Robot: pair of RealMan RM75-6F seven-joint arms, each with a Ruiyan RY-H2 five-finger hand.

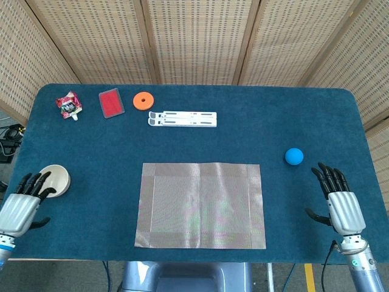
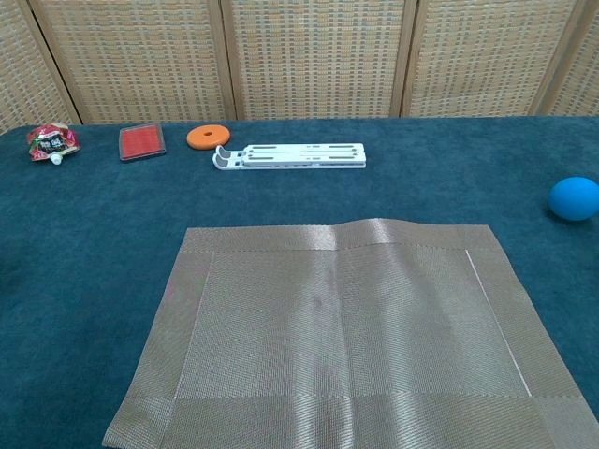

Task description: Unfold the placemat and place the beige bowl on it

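- Placemat (image 1: pixel 200 205) lies unfolded, flat at the table's (image 1: pixel 243 140) near middle.
- Bowl (image 1: pixel 56 177) sits by the left edge, off the mat.
- Left hand (image 1: pixel 22 205) empty, fingers (image 1: pixel 37 181) spread, tips at the bowl's rim.
- Right hand (image 1: pixel 339 204) empty, fingers spread.

No text, brand, number or sign can be read in either view. Some print is carried by the small red-and-white packet (image 1: pixel 68 104) at the far left corner of the tabletop (image 1: pixel 255 121), but it is too small and blurred to be made out. No lettering can be seen on the red flat case (image 2: pixel 141 141), the white slotted rack (image 2: pixel 289 155) or the placemat (image 2: pixel 346 327).
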